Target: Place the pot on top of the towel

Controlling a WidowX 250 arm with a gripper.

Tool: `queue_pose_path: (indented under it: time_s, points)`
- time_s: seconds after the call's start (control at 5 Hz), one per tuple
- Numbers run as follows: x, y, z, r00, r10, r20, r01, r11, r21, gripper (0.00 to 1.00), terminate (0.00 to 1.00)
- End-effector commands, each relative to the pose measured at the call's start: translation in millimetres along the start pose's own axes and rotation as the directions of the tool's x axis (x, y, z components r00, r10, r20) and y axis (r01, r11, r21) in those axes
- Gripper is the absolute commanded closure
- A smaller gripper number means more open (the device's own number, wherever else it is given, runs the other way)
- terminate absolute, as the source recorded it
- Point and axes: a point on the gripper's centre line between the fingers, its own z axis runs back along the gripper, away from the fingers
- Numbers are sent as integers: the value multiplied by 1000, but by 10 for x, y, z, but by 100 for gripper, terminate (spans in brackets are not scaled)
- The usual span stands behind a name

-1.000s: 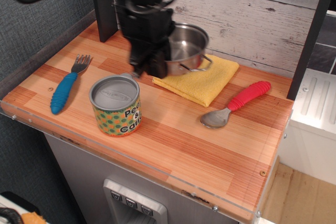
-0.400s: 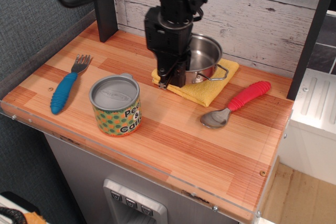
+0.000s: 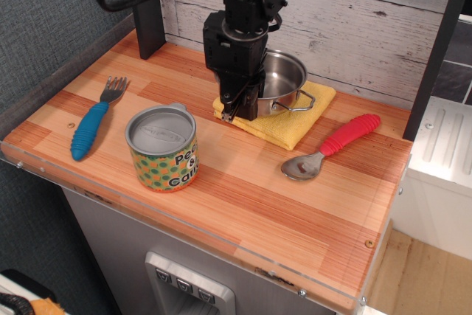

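step: set-down/release, likely | pot (image 3: 281,81) on towel (image 3: 295,117), nr back edge of desk | gripper (image 3: 237,105) at pot's left rim, still closed on it | next: let go, lift straight up, don't drag pot

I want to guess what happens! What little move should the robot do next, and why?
Probably open and let go: the pot looks to be sitting on the yellow towel, with the gripper at its near rim. It is still closed on the rim.
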Motion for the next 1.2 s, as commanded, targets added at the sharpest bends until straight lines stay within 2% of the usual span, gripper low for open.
queue_pose_path:
  time_s: [0.0, 0.2, 0.6, 0.8, 1.0]
  points:
    - [35, -133, 140, 995, -85, -46, 84, 996, -12, 0, 0]
    - [59, -136, 196, 994, -107, -24, 106, 994, -12, 0, 0]
    - [135, -133, 424, 983, -178, -41, 178, 984, -14, 0, 0]
    - [203, -57, 618, 970, -242, -28, 241, 970, -21, 0, 0]
    - [235, -57, 668, 931, -356, -79, 358, 934, 12, 0, 0]
